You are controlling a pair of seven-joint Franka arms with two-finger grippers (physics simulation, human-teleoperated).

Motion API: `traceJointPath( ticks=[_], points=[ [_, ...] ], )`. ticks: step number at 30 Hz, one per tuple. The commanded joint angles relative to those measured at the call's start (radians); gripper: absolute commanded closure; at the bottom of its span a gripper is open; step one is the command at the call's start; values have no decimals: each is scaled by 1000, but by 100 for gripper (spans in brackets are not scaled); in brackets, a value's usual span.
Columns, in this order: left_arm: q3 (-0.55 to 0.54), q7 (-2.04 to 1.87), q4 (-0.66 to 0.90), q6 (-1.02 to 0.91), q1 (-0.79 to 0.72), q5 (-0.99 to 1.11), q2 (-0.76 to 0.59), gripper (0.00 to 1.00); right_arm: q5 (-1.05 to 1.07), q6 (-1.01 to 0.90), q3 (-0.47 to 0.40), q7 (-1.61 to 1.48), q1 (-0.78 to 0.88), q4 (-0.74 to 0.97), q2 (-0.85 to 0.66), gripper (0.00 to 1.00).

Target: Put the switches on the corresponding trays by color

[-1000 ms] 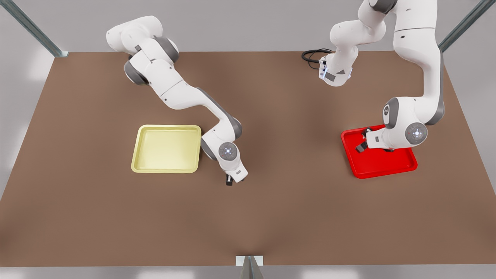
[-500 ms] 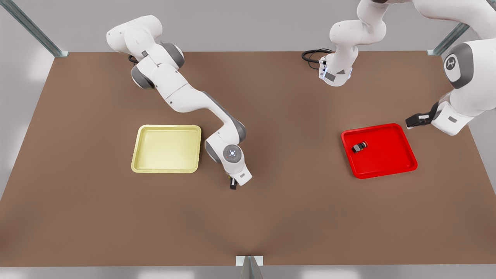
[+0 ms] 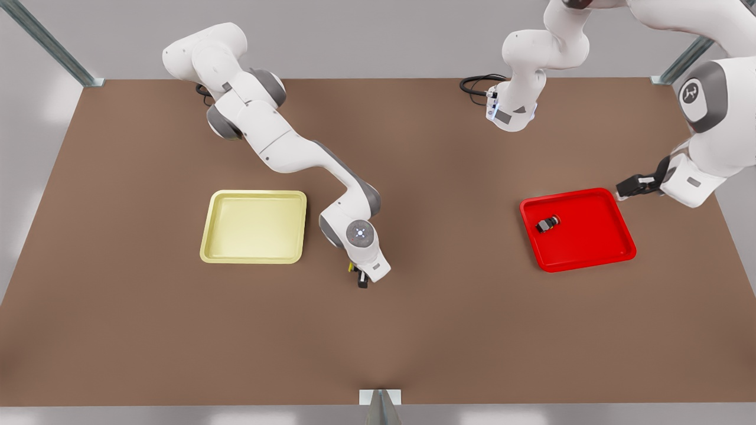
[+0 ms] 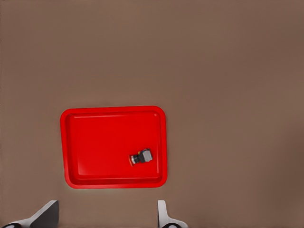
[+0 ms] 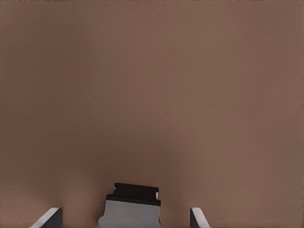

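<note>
Left tool (image 3: pixel 625 188) open, raised at one o'clock of glossy red tray (image 3: pixel 614 251) holding boxy red-capped switch (image 3: pixel 547 224). Right tool (image 3: pixel 359 276) open around yellow-capped switch (image 3: pixel 351 267) on matte brown counter (image 3: pixel 177 330).

left hand (image 3: pixel 627 189) lifted off red tray (image 3: pixel 614 251), red-capped switch (image 3: pixel 547 224) left inside

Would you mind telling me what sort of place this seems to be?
Probably a simulated robot test bench: a bare brown table framed by metal posts, with a yellow tray and a red tray laid out.
</note>
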Motion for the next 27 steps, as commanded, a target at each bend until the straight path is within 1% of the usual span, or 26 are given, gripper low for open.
traceJointPath(
  ticks=[1, 2, 3, 10, 17, 22, 23, 27],
  points=[
    [-1, 3, -3, -5, 4, 25, 14, 0, 0, -1, 0, 0, 0, 0, 0, 14],
    [0, -3, 8, 9, 7, 25, 39, 0, 0, -1, 0, 0, 0, 0, 0, 24],
    [-1, 0, 8, 9, 24, 23, 46, 0, 0, -3, 0, 0, 0, 0, 0, 31],
    [-4, -5, 9, 9, 13, 23, 63, 0, 6, -8, -2, 2, -7, 0, 0, 32],
    [-14, -6, 41, -2, 10, 16, 51, 0, 8, -8, -2, 2, -7, 0, 0, 39],
    [-12, -6, 40, 4, 12, 14, 60, 0, 8, -6, -2, 2, -9, 0, 0, 46],
    [-9, -6, 41, 19, 21, 5, 83, 0, 8, -6, -2, 3, -9, 0, 0, 46],
    [-7, -6, 40, 23, 21, 0, 85, 0, 8, -8, -2, 20, -7, 0, 0, 46]
  ],
)
